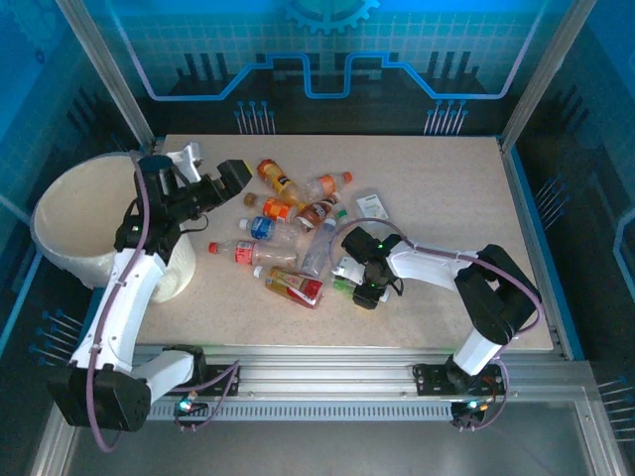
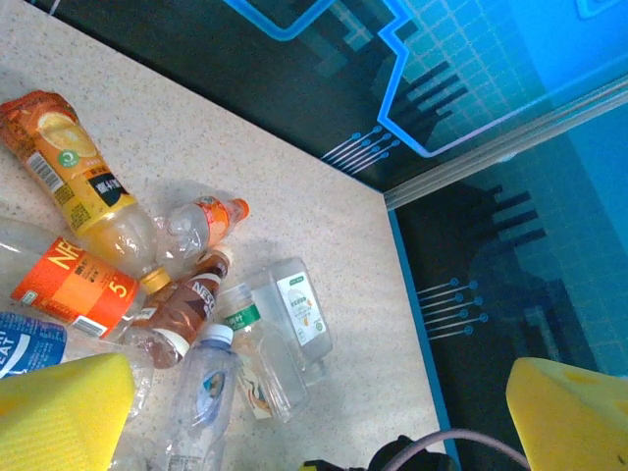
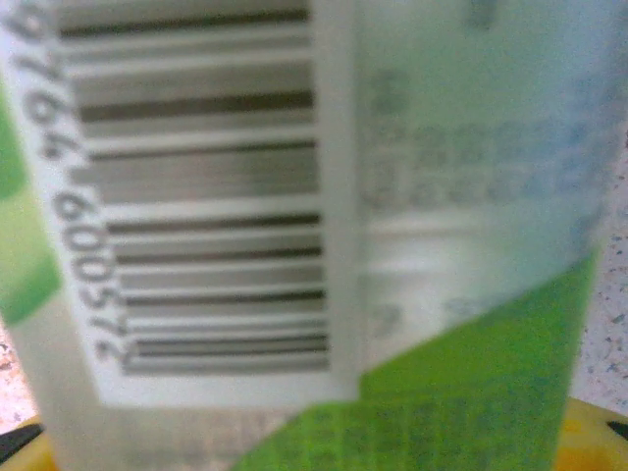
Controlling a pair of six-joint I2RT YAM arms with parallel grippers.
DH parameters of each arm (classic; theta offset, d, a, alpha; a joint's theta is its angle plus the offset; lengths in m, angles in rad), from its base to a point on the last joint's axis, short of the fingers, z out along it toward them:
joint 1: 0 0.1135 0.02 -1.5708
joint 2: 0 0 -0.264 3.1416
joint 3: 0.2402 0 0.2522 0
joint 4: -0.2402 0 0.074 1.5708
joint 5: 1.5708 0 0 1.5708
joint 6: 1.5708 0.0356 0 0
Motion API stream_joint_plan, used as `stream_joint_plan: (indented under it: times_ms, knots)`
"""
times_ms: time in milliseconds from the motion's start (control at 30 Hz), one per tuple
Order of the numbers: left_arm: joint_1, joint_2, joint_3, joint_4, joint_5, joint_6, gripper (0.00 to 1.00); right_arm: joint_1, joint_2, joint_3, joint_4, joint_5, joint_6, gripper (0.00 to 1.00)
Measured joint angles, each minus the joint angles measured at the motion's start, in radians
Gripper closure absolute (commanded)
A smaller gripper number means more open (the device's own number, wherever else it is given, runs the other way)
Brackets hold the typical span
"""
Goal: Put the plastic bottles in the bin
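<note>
The bottle (image 3: 324, 235) — green-and-white label (image 3: 461, 392), barcode (image 3: 206, 186), blurred.

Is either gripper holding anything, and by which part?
The right gripper is shut on a green-labelled bottle, at its labelled body. The left gripper is open, holding nothing.

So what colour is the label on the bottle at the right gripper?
The bottle label is white with black barcode and green patches; clearest in right wrist view.

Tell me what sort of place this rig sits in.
Likely an enclosed robot test cell, not a home or shop: an aluminium frame, blue circuit-print walls, and a single table boxed in between them.
</note>
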Motion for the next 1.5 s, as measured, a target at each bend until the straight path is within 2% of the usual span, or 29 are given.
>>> stream_joint_plan:
  times_ms: [133, 533, 867, 1133, 1267, 1400, 1500]
  knots:
    - [-0.036, 0.004, 0.005, -0.003, -0.027, 0.032, 0.01, 0.000, -0.024, -0.022, 0.008, 0.012, 0.010, 0.54]
    - [-0.171, 0.027, 0.005, 0.031, -0.111, 0.098, 0.01, -0.027, -0.229, -0.025, 0.010, -0.009, 0.094, 0.57]
    - [-0.428, 0.125, 0.015, 0.032, -0.319, 0.149, 0.01, -0.061, -0.395, -0.009, 0.172, -0.164, 0.216, 0.56]
    - [-0.472, 0.174, -0.014, 0.158, -0.280, 0.045, 0.01, -0.072, -0.394, 0.021, 0.277, -0.251, 0.333, 0.56]
    - [-0.505, 0.180, -0.030, 0.193, -0.282, 0.005, 0.05, -0.072, -0.380, 0.035, 0.333, -0.295, 0.393, 0.55]
    - [-0.513, 0.185, -0.031, 0.215, -0.275, -0.012, 0.11, -0.072, -0.362, 0.043, 0.370, -0.336, 0.430, 0.55]
    - [-0.513, 0.194, -0.031, 0.223, -0.254, -0.022, 0.20, -0.072, -0.347, 0.060, 0.386, -0.372, 0.453, 0.54]
